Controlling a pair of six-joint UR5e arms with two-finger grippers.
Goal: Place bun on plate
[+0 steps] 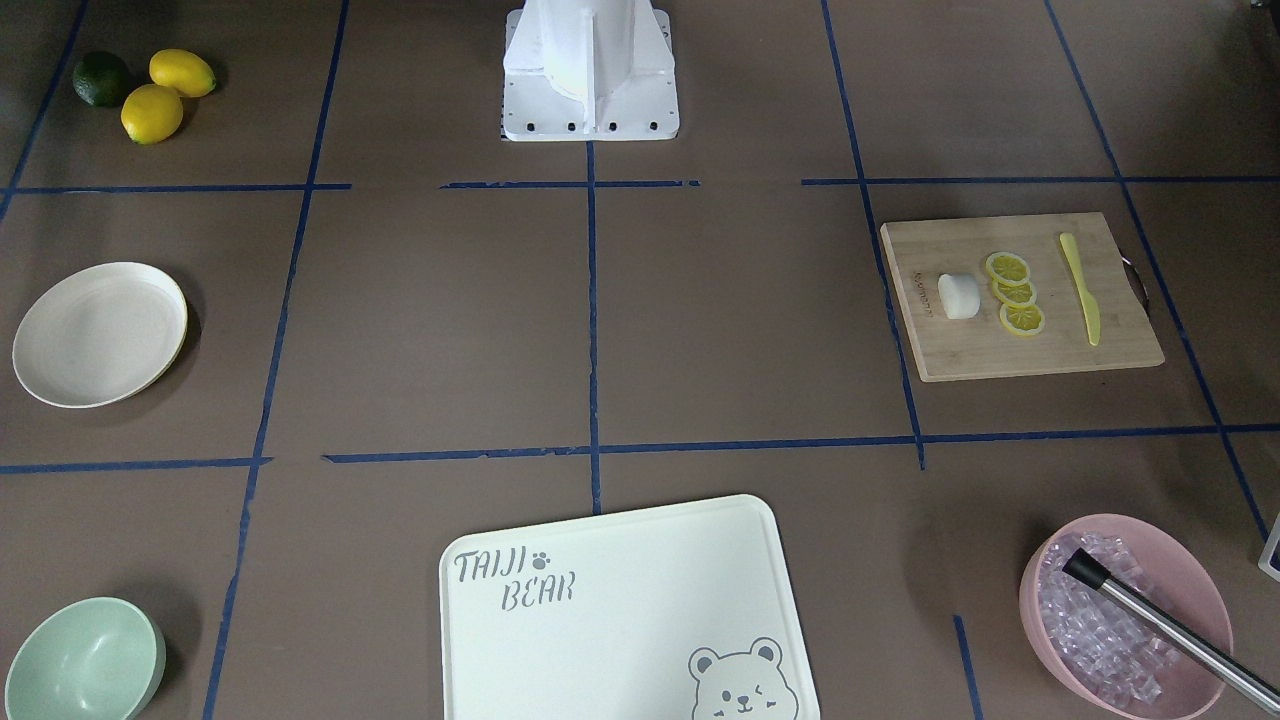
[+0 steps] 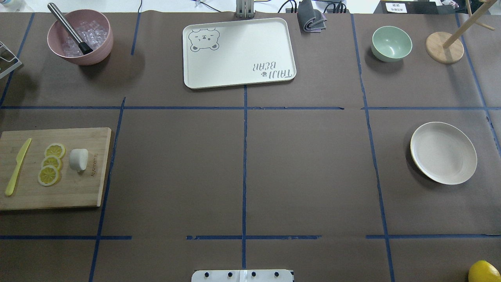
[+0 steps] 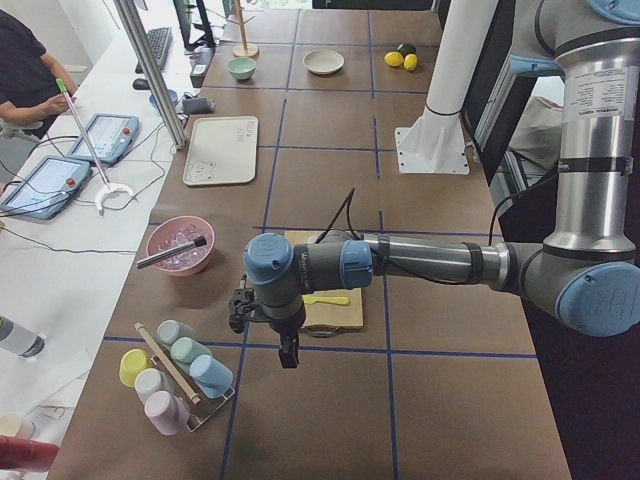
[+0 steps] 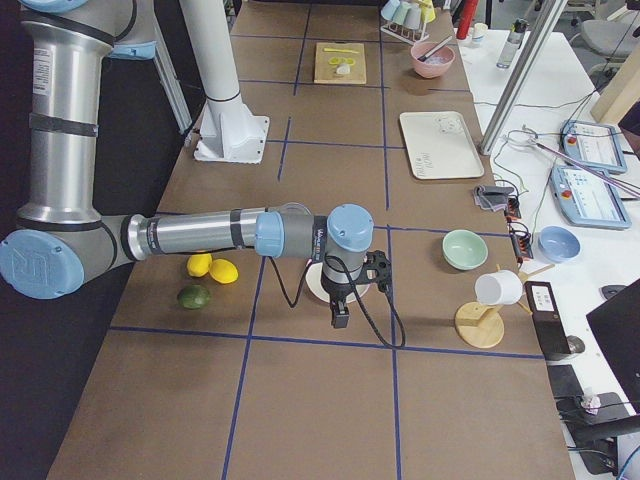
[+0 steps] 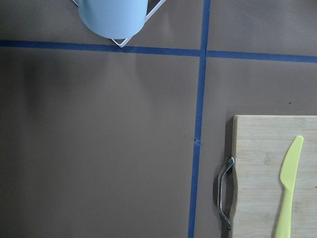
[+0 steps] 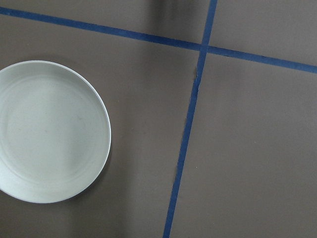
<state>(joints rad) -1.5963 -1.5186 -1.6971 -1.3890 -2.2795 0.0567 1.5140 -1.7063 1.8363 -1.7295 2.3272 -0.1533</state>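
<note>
Bun on the cutting board, plate far across the table.

The bun [image 2: 78, 159] lies on the wooden cutting board [image 2: 70, 196] at the robot's left side, just beside three lemon slices [image 2: 49, 175]; a yellow knife [image 2: 17, 166] lies on the same board, beyond the slices. The plate [image 2: 443, 152] stands at the robot's right side, well apart from the bun, which is not yet on it. The pink bowl [image 2: 98, 51] holds ice cubes [image 2: 88, 29], and a metal tool [image 2: 66, 25] leans in it, its black tip down in the ice. The mint-green bowl [image 2: 391, 43] and the bear-print tray [image 2: 238, 55] stand at the far edge. The left gripper [image 3: 288, 355] hangs over the table near the board, the right gripper [image 4: 340, 318] near the plate. Both touch nothing, and whether their jaws are apart or together I cannot tell.
</note>
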